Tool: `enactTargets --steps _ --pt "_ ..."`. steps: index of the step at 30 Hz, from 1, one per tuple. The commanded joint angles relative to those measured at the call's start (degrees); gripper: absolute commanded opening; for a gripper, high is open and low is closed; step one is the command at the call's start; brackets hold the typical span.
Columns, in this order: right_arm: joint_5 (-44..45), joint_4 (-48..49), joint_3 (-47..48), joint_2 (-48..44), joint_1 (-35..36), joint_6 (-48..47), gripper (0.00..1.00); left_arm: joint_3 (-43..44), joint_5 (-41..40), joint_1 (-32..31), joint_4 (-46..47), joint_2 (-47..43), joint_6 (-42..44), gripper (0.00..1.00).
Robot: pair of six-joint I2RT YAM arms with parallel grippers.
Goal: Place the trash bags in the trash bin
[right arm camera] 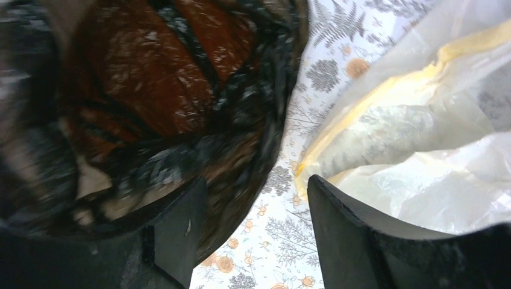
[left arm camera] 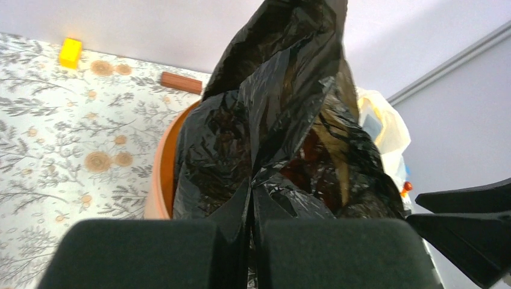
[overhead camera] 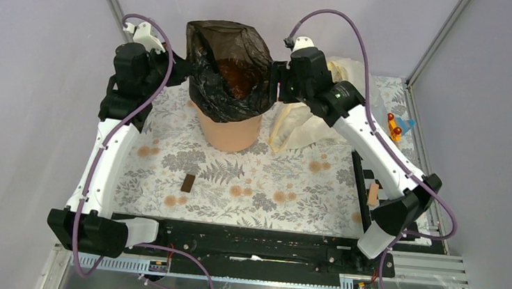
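Bin [overhead camera: 229, 134] stands upright. Bag [overhead camera: 226, 65] sits over its mouth, lower part hanging inside the rim, top billowing upward. Left gripper [left arm camera: 252, 223] is clamped on the bag's left edge. Right gripper [right arm camera: 256, 180], just beside the right edge, gapes wide, empty.

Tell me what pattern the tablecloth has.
The white tablecloth shows grey ferns and orange flowers, clearest from the top external view.

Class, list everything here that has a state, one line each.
Black trash bag: open, hanging down into the bin.
Peach-orange bin: upright, mouth covered by the bag.
Left gripper: shut on the bag's edge.
Right gripper: open, beside the bag.
Cream-white plastic bag: crumpled, lying beside the bin.
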Motion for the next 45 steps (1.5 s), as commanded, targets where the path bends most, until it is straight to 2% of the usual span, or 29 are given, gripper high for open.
enactTargets --steps 1,5,9,12,16,21,25,30,33,35,36,39,45 --pt "-3.26 1.62 4.82 -3.86 4.11 -5.63 0.71 -0.31 5.98 0.75 5.08 -1.10 -2.16 0.00" --pt "-8.99 2.60 5.17 -3.64 7.97 -11.45 0.83 0.23 6.61 1.27 5.22 -0.65 -2.53 0.00" --pt "-9.69 5.40 3.27 -2.98 12.51 -19.76 0.99 0.81 7.00 1.59 5.12 -1.03 -2.85 0.00" --pt "-7.22 5.15 6.04 1.05 15.58 -25.60 1.00 1.14 7.12 1.69 4.55 -1.49 -2.85 0.00" --pt "3.40 2.28 13.90 9.11 17.85 -28.95 1.00 0.94 7.40 1.76 4.15 -1.95 -2.70 0.00" --pt "3.21 -0.96 21.24 16.25 17.87 -28.85 0.99 0.44 8.03 2.13 4.16 -1.94 -2.44 0.00" --pt "3.35 -1.37 24.28 19.24 17.88 -27.99 0.84 0.40 8.77 2.68 4.52 -1.32 -2.56 0.00" --pt "8.53 -1.37 27.34 22.06 17.80 -28.06 0.49 -0.04 9.48 3.07 5.82 -0.26 -3.36 0.00" --pt "11.05 -1.77 28.65 23.51 17.35 -28.60 0.33 -1.31 10.51 3.13 7.62 0.53 -4.55 0.00" --pt "13.29 -2.21 29.46 24.48 16.81 -28.68 0.19 -2.42 11.58 3.24 8.92 0.90 -5.04 0.00" --pt "13.99 -2.40 29.63 24.83 16.56 -28.98 0.16 -2.94 11.56 3.35 9.26 1.08 -5.36 0.00" --pt "15.06 -2.59 29.46 25.89 15.92 -30.00 0.16 -4.32 11.46 3.95 10.49 1.81 -6.07 0.00" --pt "15.30 -2.59 29.28 28.36 15.59 -31.33 0.20 -11.74 10.11 4.32 13.51 1.93 -8.36 0.00"
